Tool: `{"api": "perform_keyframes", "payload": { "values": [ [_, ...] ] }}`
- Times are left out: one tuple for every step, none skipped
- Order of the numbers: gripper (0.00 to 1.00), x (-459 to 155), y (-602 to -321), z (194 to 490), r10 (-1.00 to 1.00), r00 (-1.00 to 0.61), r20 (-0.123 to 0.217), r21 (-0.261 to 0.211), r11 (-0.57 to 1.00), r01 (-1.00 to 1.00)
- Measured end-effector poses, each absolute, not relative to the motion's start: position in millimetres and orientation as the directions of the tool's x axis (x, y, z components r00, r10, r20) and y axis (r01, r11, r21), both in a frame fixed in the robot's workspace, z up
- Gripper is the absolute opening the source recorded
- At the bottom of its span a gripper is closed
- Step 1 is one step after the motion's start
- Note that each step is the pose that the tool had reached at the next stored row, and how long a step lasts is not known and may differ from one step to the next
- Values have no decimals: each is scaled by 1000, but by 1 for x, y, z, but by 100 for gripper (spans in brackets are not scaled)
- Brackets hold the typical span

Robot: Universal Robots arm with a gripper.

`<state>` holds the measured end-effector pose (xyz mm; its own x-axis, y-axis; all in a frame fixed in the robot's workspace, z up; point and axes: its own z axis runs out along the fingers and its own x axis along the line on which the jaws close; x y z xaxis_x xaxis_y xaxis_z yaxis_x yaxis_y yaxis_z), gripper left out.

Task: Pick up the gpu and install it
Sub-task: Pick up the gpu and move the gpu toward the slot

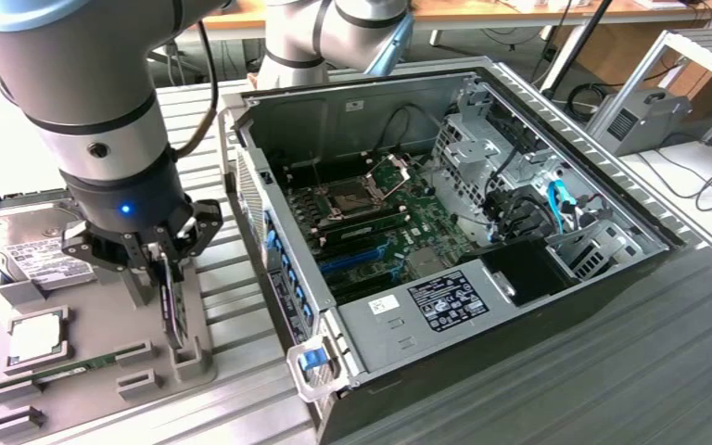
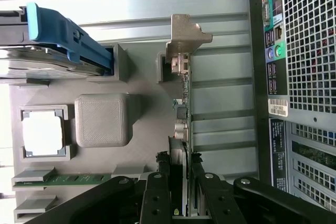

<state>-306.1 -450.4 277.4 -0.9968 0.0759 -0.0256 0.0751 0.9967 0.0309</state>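
Here, black tool (image 2: pixel 178 162) pinching thin green gpu (image 2: pixel 185 100), silver-bracketed, edge-on above ridged grey holder (image 2: pixel 142 80)

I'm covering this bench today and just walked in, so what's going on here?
A robot arm holds its tool low over the gray tray beside the open PC case. Its fingers straddle the gpu, which hangs on edge above its tray slot, and look closed on it. The gpu is lifted out but not yet installed.
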Motion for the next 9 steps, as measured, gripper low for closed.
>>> {"api": "perform_keyframes", "payload": {
  "values": [
    [26, -306, -450, 278, 76, -997, -26, 31, 997, 75],
    [26, -306, -450, 278, 76, -997, -25, 31, 997, 75],
    [26, -306, -450, 278, 76, -997, -26, 31, 997, 75],
    [26, -306, -450, 279, 76, -997, -26, 31, 997, 75],
    [26, -306, -450, 279, 76, -997, -26, 31, 997, 75],
    [26, -306, -450, 279, 76, -997, -25, 31, 997, 75],
    [26, -306, -450, 280, 76, -997, -26, 31, 997, 75],
    [26, -306, -450, 280, 76, -997, -26, 31, 997, 75],
    [26, -306, -450, 280, 76, -997, -26, 31, 997, 75]
  ]
}}
